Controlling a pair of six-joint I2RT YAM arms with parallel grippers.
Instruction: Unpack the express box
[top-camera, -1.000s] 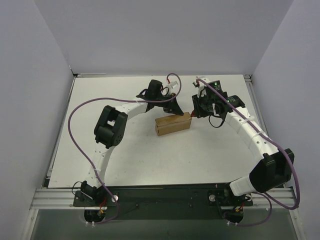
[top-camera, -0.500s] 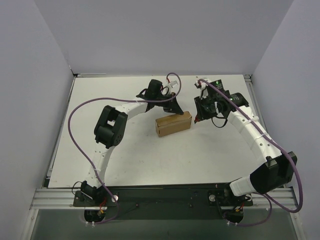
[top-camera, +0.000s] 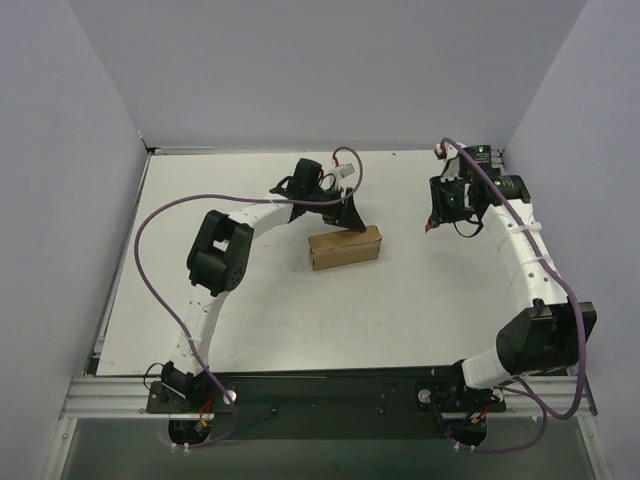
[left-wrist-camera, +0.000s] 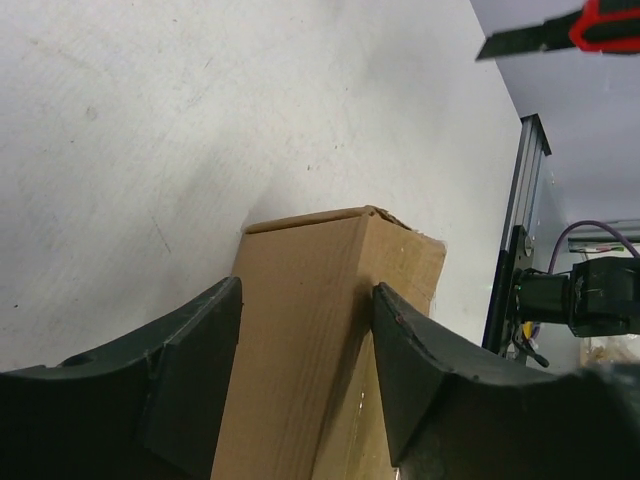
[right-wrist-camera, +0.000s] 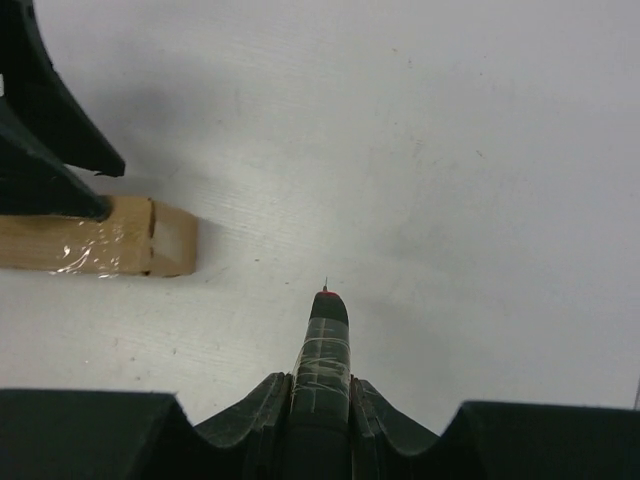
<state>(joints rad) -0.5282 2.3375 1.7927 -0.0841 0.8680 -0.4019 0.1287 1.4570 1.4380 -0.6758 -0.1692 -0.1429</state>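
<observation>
Our right claw (right-wrist-camera: 320, 385), clamped on the utility knife (right-wrist-camera: 325, 330), has swung away to the far right, while our left claw (left-wrist-camera: 307, 310) is opening around the end of the express box (top-camera: 345, 247).

Both arms have white tube-shaped links and black joint housings. On the left arm (top-camera: 265, 212), a big black left elbow block (top-camera: 220, 252) is seen at about 9 o'clock in the top view. The right arm (top-camera: 520, 262) has a similar right elbow block (top-camera: 542, 338) at about 4 o'clock. A thin purple left cable (top-camera: 139, 240) makes a wide loop outside the left arm, and a purple right cable (top-camera: 584, 360) follows the right arm. A small green light (top-camera: 481, 151) shines on the black right wrist at about 2 o'clock. The fingers (left-wrist-camera: 190, 385) in the left wrist view are matte black with curved inner edges.
</observation>
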